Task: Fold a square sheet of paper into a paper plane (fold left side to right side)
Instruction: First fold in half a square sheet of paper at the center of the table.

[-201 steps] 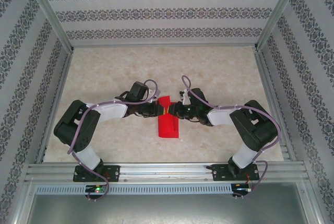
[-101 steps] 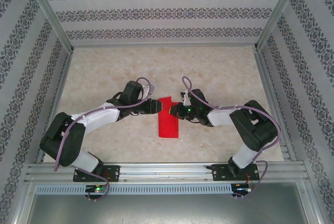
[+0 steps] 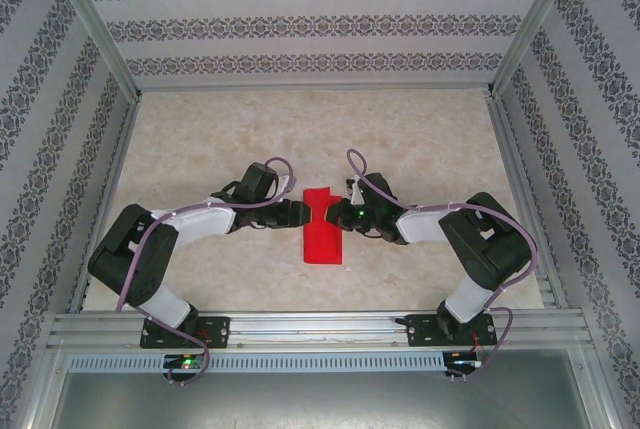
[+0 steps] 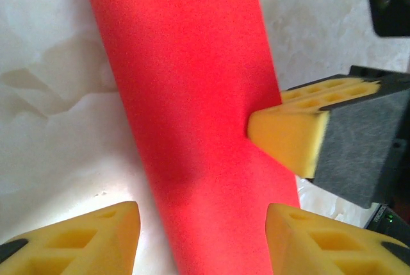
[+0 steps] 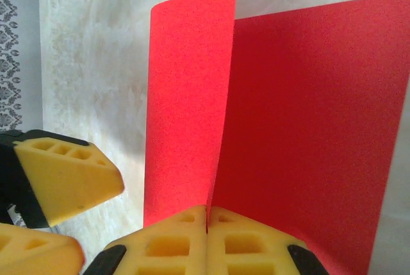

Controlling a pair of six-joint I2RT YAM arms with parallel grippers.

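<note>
Nearest, a ribbed aluminium rail point(image 3: 320, 329) runs along the front edge and carries the bases of two black-and-white arms, the left arm point(image 3: 150, 259) and the right arm point(image 3: 485, 249). Each arm bends inward at the elbow and reaches toward the middle, so the two hands meet almost tip to tip over the pale marbled surface point(image 3: 200, 149).

There is one red sheet of paper point(image 3: 322, 239), folded into a long narrow strip. It lies at the centre of the surface, between the two hands and partly under them. Its long axis runs from near to far, almost square to the rail. The near end is the wider one, and neither end comes to a point. The strip looks pinched in at the waist where the hands meet.

The left hand point(image 3: 303, 214) sits just to the left of that waist. In the left wrist view, the left hand point(image 4: 202, 243) has its yellow foam pads standing apart, with the red strip point(image 4: 192, 95) passing between them and neither pad gripping it. One yellow pad of the right hand point(image 4: 288, 137) touches the strip's right edge.

The right hand point(image 3: 335, 214) comes in from the other side. In its own wrist view, the right hand point(image 5: 206, 236) has its pads pressed together. A layer of the paper point(image 5: 307, 127) stands up and runs down into the seam between them, so it is clamped on the sheet. The left hand's yellow fingers point(image 5: 64, 175) sit beside that layer, apart from it.

Further back, the surface ends at a wall of striped, patterned wallpaper point(image 3: 320, 29).
</note>
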